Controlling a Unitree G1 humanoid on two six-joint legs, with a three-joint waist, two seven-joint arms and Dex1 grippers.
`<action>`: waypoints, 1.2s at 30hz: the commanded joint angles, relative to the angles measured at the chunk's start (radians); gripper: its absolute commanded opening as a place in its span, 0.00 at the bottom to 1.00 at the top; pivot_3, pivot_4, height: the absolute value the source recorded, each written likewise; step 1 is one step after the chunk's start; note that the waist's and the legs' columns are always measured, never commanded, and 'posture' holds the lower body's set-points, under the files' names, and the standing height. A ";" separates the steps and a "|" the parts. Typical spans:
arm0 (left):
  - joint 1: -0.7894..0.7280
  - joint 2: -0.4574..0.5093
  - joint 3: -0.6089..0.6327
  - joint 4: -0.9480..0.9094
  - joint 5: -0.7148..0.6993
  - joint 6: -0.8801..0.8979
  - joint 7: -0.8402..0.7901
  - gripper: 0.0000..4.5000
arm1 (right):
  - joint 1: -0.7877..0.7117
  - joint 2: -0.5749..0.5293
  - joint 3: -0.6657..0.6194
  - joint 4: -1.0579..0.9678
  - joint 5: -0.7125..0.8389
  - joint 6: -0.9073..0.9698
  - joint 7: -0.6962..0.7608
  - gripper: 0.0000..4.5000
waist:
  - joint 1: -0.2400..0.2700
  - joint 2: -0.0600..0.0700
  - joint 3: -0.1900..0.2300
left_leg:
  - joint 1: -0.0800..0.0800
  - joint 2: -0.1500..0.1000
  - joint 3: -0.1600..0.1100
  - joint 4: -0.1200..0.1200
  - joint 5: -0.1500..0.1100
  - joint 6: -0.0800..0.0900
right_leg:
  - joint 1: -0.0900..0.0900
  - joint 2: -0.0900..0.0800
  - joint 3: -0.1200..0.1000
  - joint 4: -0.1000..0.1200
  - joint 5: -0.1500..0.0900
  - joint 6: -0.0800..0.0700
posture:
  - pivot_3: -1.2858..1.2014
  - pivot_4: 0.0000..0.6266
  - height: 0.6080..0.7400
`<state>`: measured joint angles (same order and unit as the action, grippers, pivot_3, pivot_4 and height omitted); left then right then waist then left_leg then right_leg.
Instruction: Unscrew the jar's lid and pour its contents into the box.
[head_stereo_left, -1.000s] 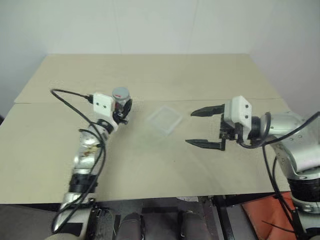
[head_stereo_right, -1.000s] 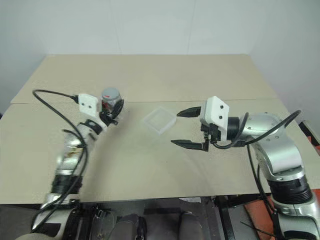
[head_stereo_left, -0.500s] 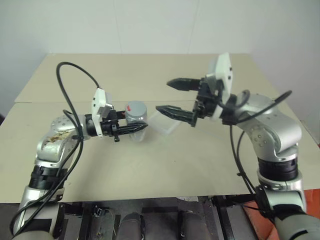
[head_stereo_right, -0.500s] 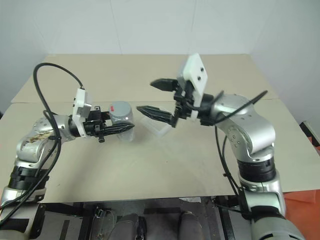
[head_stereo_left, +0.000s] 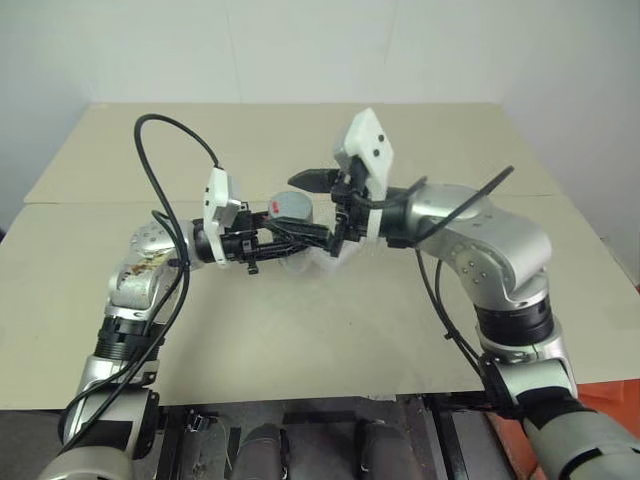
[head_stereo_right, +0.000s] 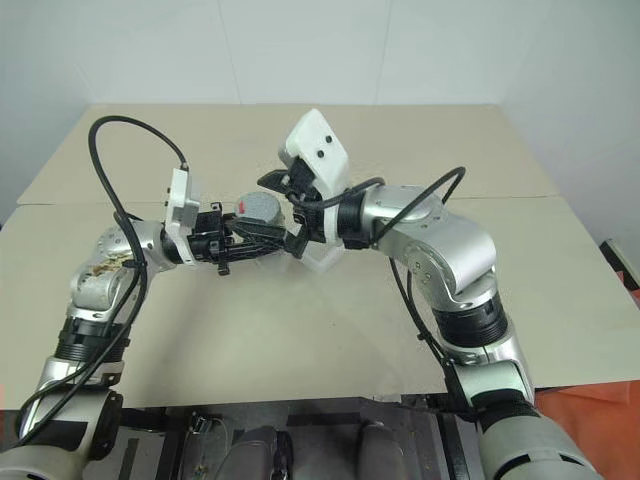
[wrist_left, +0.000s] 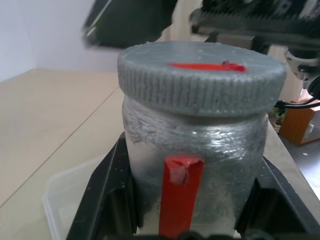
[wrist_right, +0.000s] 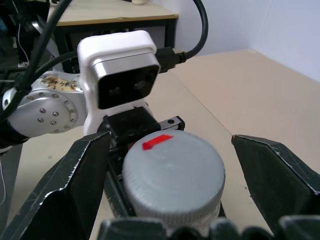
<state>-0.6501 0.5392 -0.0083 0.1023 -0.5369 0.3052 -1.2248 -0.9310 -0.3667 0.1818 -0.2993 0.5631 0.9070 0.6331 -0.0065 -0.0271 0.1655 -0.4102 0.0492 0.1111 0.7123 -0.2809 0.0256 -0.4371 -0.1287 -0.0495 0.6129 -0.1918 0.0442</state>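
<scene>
the left pincer (head_stereo_left: 300, 238) is clenched on the jar (wrist_left: 192, 165), holding it upright above the middle of the worktop (head_stereo_left: 300, 330), its fingers against the silvery sides either side of a vertical red stripe. the grey ribbed lid (wrist_right: 172, 172) is on the jar and carries a red mark; no writing can be read on either. the right pincer (wrist_right: 172, 200) is spread wide, one finger each side of the lid, not touching it. the clear box (head_stereo_right: 322, 258) lies on the worktop just beyond and below the jar. bare worktop runs on to the far edge.
</scene>
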 joint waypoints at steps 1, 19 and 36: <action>-0.003 0.000 0.015 -0.038 -0.004 -0.015 0.000 0.43 | -0.025 0.000 -0.004 -0.007 -0.009 -0.002 0.004 1.00 | -0.001 0.000 0.000 | 0.000 0.000 0.000 0.000 0.000 0.000 | 0.000 0.000 0.000 0.000 0.000 0.000 | 0.52 0.24 1.00; 0.023 0.013 0.026 -0.061 -0.017 -0.020 -0.026 0.43 | -0.022 -0.015 0.010 0.009 -0.027 -0.062 0.077 0.61 | -0.006 0.000 0.000 | 0.000 0.000 0.000 0.000 0.000 0.000 | 0.000 0.000 0.000 0.000 0.000 0.000 | 0.52 0.24 1.00; 0.107 0.058 0.005 -0.261 -0.146 0.029 -0.228 0.43 | -0.182 0.083 0.141 0.569 -0.058 -0.510 0.913 0.61 | -0.008 0.000 0.000 | 0.001 0.000 0.000 0.001 0.000 0.000 | 0.000 0.000 0.001 0.001 0.000 0.000 | 0.52 0.24 1.00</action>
<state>-0.5166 0.6102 -0.0006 -0.0946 -0.6437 0.3461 -1.4343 -1.0875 -0.3036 0.3037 0.2423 0.5371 0.4442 1.5247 -0.0143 -0.0270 0.1655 -0.4099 0.0495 0.1112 0.7130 -0.2807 0.0254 -0.4371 -0.1282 -0.0491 0.6137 -0.1919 0.0447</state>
